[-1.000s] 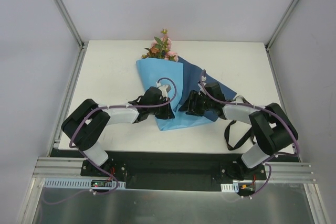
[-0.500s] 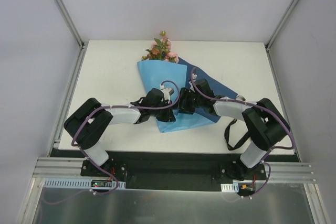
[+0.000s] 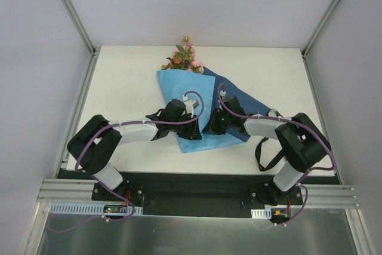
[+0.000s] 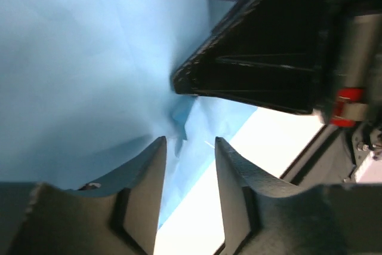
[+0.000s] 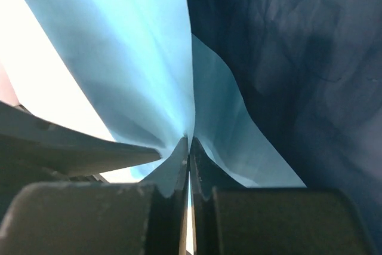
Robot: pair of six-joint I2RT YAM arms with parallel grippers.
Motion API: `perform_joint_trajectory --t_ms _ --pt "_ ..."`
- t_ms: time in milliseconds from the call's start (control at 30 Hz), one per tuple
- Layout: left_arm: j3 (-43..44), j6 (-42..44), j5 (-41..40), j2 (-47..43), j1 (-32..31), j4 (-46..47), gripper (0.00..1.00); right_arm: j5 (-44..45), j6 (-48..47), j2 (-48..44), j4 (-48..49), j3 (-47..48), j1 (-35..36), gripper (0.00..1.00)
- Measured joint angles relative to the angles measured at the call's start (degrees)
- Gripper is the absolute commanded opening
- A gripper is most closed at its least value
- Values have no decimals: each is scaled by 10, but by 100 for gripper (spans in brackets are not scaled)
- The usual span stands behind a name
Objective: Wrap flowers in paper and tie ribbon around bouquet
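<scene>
The paper (image 3: 179,88) lies mid-worktop (image 3: 119,88), folded into a rough cone. Its light blue face is uppermost, its point is toward 6 o'clock, and a band of the dark navy face is left bare along the 3 o'clock side. The flowers (image 3: 185,58), pink and orange blooms with green leaves, stick out of the wide end at 12 o'clock, near the far edge. The black ribbon (image 3: 261,150) hangs in a loop off toward 4 o'clock, beside the right arm and apart from the paper. Both arms meet over the lower part of the cone. The left pincer (image 4: 189,143) stands spread, with a small crumpled tip of blue paper lying at the gap but not clamped. The right pincer (image 5: 189,147) is pressed together, with the blue fold running straight into the seam between its fingers, so it is pinching the paper's edge. A second ago the roles were reversed: the left pincer was closed on the sheet and the right one was spread. Since then the right pincer has barely moved sideways, staying just beside the left, and the blue flap now covers slightly more of the navy. The flowers have barely shifted.
</scene>
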Motion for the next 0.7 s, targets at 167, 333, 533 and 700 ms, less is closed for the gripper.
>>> perform_joint_trajectory --t_ms 167,333,533,700 --pt "0 -2 10 -76 12 -24 32 -3 -38 -4 0 -3 0 0" --pt "0 -31 46 -90 76 2 10 -6 -57 -12 7 -17 0 0" --pt "-15 -64 69 9 118 36 3 -8 -73 -33 7 -30 0 0" --pt "-36 -80 85 36 118 54 2 -8 -90 -47 5 -38 -1 3"
